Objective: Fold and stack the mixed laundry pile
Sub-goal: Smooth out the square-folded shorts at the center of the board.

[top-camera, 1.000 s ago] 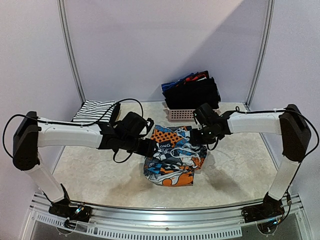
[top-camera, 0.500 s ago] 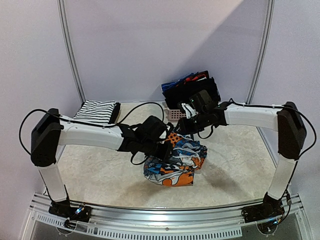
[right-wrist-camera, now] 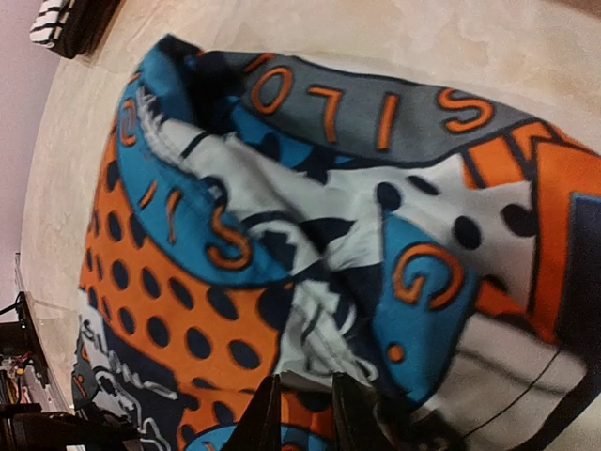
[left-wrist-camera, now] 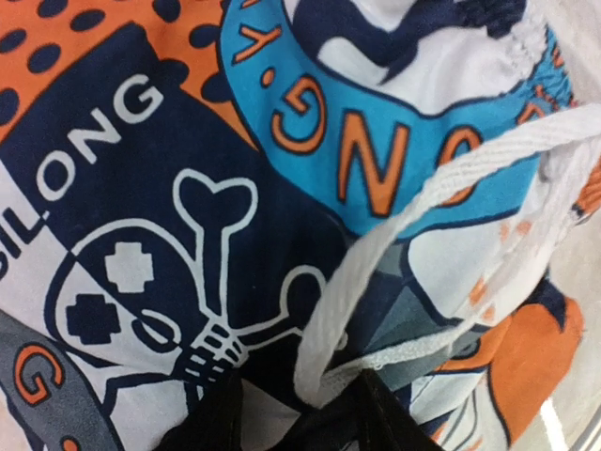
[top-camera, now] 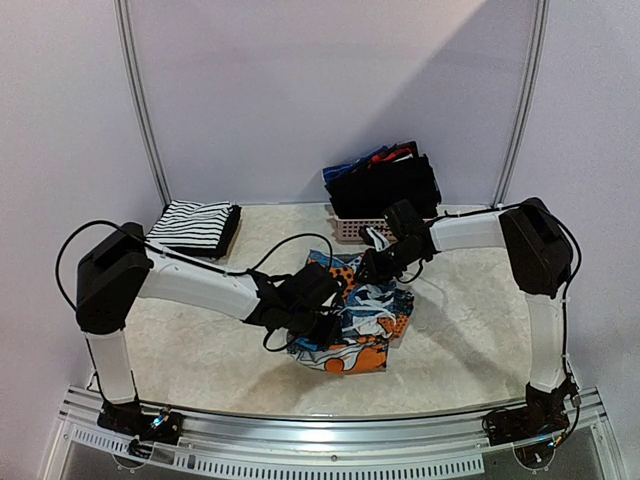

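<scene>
At the centre of the top view, a printed garment in blue, orange, white and black lies bunched on the pale tabletop. The left end effector sits on the garment's left edge, low against the cloth. The right end effector meets the garment's upper right edge. At upper left of the tabletop lies a folded striped garment, white with thin black lines. At the back, a pink basket holds black garments with bits of blue and red showing.

In the left wrist view, the printed garment fills the frame, showing a bone drawing and orange letters. A white drawstring loops from upper right down to the left end effector at the bottom edge. Its two dark fingers stand partly apart with cloth between them; whether they clamp it I cannot tell.

In the right wrist view, the printed garment is crumpled across the frame, with the striped garment at upper left. The right end effector at the bottom edge is narrow, its fingers a little apart over orange cloth.
</scene>
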Robot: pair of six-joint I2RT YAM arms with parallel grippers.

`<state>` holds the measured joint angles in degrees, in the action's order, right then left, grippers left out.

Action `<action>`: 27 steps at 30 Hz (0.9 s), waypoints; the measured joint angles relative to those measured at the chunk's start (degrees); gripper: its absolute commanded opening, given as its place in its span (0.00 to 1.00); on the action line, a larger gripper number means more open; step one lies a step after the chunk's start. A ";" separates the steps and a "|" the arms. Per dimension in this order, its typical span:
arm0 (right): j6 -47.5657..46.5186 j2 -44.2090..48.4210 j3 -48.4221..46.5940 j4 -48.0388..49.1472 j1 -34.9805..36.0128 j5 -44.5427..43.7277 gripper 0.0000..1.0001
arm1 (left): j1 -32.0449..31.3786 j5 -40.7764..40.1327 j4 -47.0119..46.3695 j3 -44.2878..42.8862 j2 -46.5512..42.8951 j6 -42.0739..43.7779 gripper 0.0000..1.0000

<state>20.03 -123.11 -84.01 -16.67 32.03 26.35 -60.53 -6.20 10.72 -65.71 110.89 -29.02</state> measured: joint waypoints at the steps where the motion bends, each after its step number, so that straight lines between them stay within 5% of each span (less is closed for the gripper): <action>1: 0.00 -0.83 -0.31 0.20 -0.24 0.07 0.20 | -0.57 -0.52 0.07 0.57 0.00 -0.15 0.44; 5: 0.04 -3.21 -1.38 0.46 -0.63 0.61 0.19 | -3.43 -3.56 0.81 2.40 -0.61 -1.14 0.50; 13: 0.02 -3.78 -2.71 -0.07 -0.55 0.37 0.19 | -7.26 -9.27 6.64 2.34 -4.46 -2.05 0.81; 17: -0.63 -3.34 -2.71 -1.11 -0.46 0.50 0.22 | -7.21 -15.87 11.39 1.01 -8.55 -1.95 0.82; 21: -1.86 -1.05 -2.71 -3.98 0.13 0.59 0.36 | -5.90 -22.34 12.59 0.90 -12.96 0.33 0.79; 27: -2.86 6.91 -2.71 -7.69 0.96 -2.69 0.55 | 4.22 -14.60 10.38 4.50 -18.73 3.76 0.76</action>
<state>17.17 -116.20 -86.72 -24.36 32.99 23.66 -56.31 -20.80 21.10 -61.21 92.16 -25.26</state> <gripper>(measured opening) 0.477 0.764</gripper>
